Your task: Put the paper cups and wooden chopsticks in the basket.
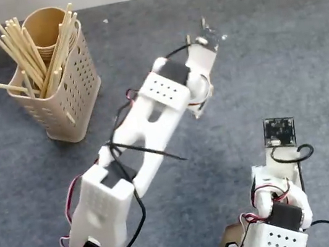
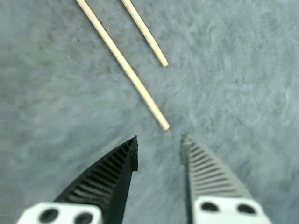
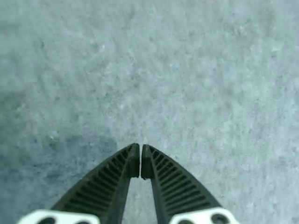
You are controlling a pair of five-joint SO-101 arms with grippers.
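Many wooden chopsticks [image 1: 28, 54] at the far left of the high view, standing on end and fanned out inside a beige perforated basket [image 1: 76, 100], crowded against a stack of paper cups [image 1: 43, 30] nested in that same basket; one stick jutting out sideways to the left. Basket upright on the grey carpet [image 1: 302, 45], well apart from both arms. Further right, the left arm [image 1: 150, 110], laid out diagonally from the lower edge up toward the middle of the carpet, with black and red cables looped around its white links. At its far end, the left gripper [image 2: 159, 144]: jaws spread apart with carpet showing between them, gripping nothing, one black ribbed finger and one pale ribbed finger pointing down at the floor. Just ahead of those fingertips in the left wrist view, two loose chopsticks [image 2: 124, 63] flat on the carpet, roughly parallel and apart from each other, the nearer one ending close to the gap between the jaws without touching either finger. Rightmost, the right arm [image 1: 277, 240], folded low by the bottom edge, a black square camera board [image 1: 278, 132] on its wrist. Below it, the right gripper [image 3: 140, 156], ribbed fingers pressed together at the tips, clamped on nothing, over grey carpet.
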